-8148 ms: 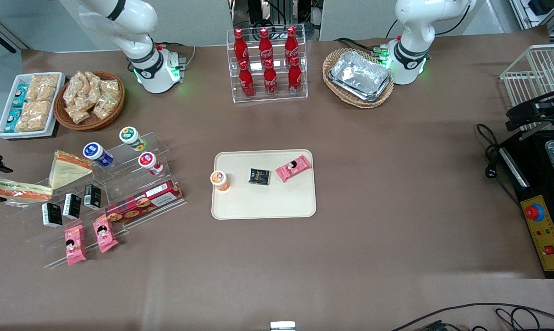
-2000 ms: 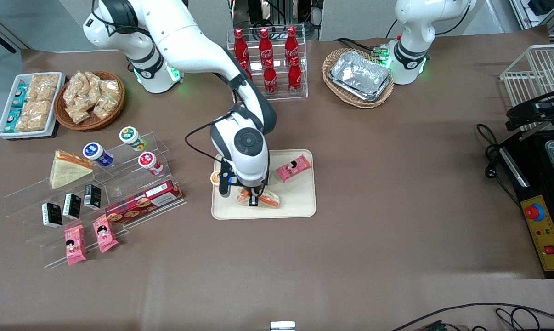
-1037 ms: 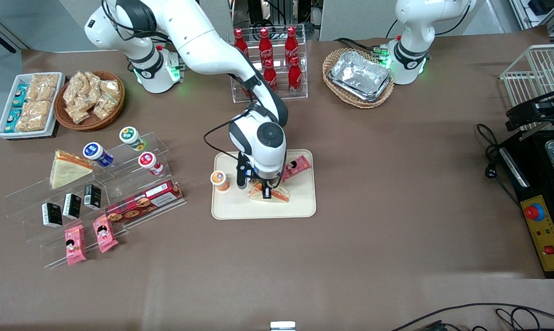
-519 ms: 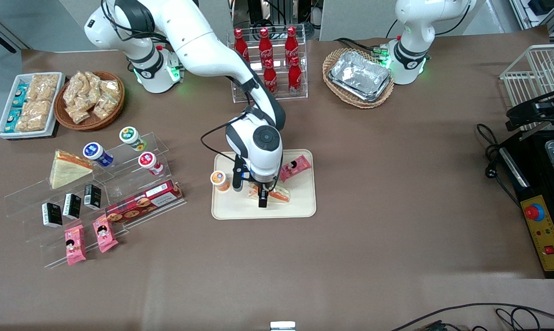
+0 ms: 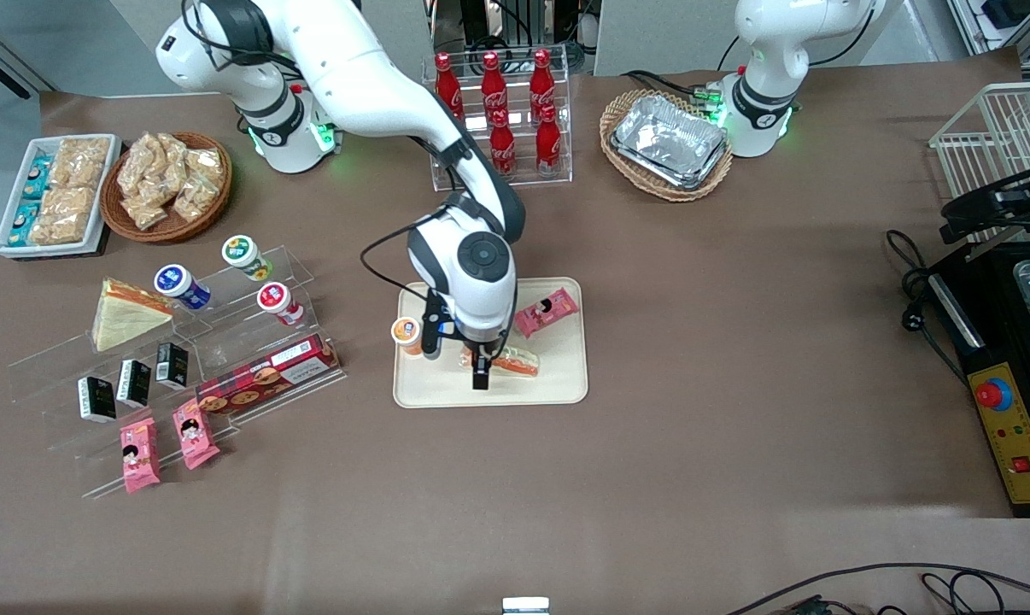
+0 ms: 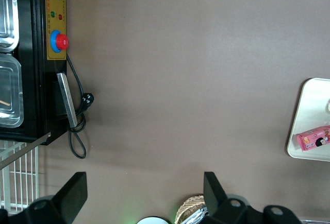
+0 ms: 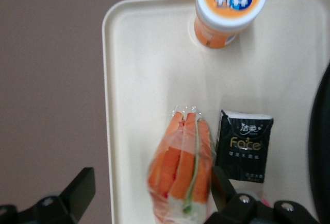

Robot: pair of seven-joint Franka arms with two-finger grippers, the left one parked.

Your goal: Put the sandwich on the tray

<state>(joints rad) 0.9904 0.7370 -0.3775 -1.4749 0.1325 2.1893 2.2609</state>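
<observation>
My tool (image 5: 479,369) hangs above the tray (image 5: 558,384), fingers spread wide with nothing between them; in my wrist view one finger (image 7: 77,190) stands off the sandwich's side and the other (image 7: 223,190) sits close by it. The sandwich (image 7: 181,170) lies flat on the tray (image 7: 139,80), its clear wrap showing orange and green filling between white bread. From the front it sits on the tray (image 5: 515,363), partly under my wrist.

Just beside the sandwich lies a small black packet (image 7: 243,145) with gold lettering that reads "Face" under some white Chinese characters. Nearer the tray's rim stands an orange cup (image 7: 225,7) with a white lid; the lid carries orange and blue print I cannot read fully. A pink snack packet (image 5: 547,311) with a cartoon face lies on the tray too, farther from the front camera than the sandwich.

Toward my end of the surface (image 5: 652,478), another sandwich (image 5: 126,314) rests on a clear stand. Red cola bottles (image 5: 496,111) fill a clear rack.
</observation>
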